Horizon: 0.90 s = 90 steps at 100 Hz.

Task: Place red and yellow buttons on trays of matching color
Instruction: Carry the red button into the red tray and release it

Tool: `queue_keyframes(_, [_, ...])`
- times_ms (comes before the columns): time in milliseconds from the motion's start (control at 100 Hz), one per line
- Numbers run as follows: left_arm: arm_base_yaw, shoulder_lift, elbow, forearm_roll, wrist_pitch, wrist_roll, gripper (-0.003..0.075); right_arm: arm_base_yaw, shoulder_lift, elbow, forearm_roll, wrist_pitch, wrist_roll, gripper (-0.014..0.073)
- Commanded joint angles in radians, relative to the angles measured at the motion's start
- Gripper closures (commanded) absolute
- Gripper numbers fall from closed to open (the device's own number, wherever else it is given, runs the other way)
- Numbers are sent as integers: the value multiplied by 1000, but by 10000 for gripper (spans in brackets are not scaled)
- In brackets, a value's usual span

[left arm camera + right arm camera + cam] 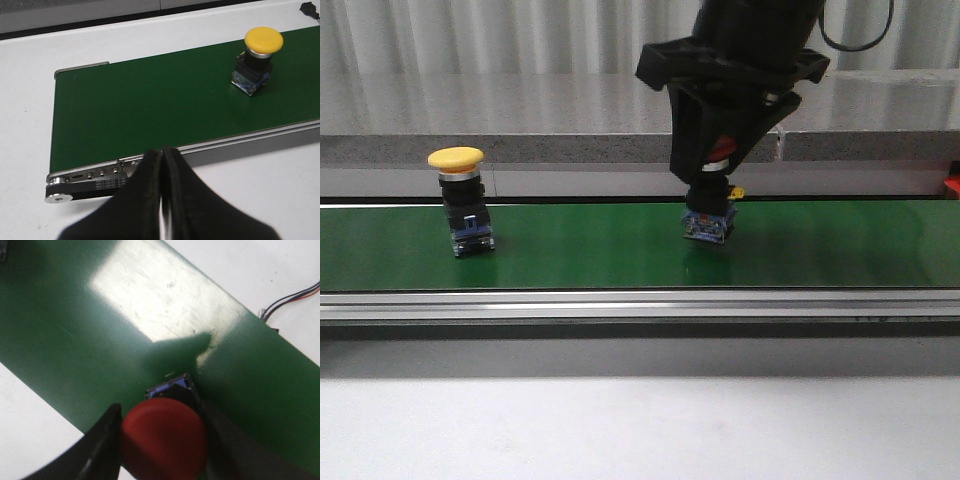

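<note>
The yellow button (462,205) stands upright on the left part of the green belt (590,245), with no gripper near it. It also shows in the left wrist view as the yellow button (256,60), far from my left gripper (162,152), which is shut and empty over the white table by the belt's end. My right gripper (717,170) is shut on the red button (710,218) at the belt's middle. Its fingers press both sides of the red button (164,437) cap at my right gripper (160,409). I cannot tell whether its base touches the belt. The trays are out of view.
A metal rail (640,305) runs along the belt's near side, and a grey ledge (520,150) along the far side. The belt's end roller (60,196) lies near the left gripper. Thin wires (295,296) lie on the white table beyond the belt. A small red piece (952,186) shows at the far right.
</note>
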Motion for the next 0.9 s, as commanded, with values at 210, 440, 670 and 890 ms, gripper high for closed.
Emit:
queue_keyframes(210, [-7, 1, -27, -15, -65, -2, 741, -133, -182, -8, 2, -29, 105, 402])
queue_keyframes(440, [-7, 1, -27, -15, -65, -2, 741, -324, -246, 29, 2, -21, 132, 402])
queue_keyframes(670, [-7, 1, -27, -15, -65, -2, 741, -532, -253, 72, 2, -28, 143, 402])
queue_keyframes(890, [-7, 1, -27, -15, -65, -2, 741, -723, -253, 75, 2, -62, 172, 402])
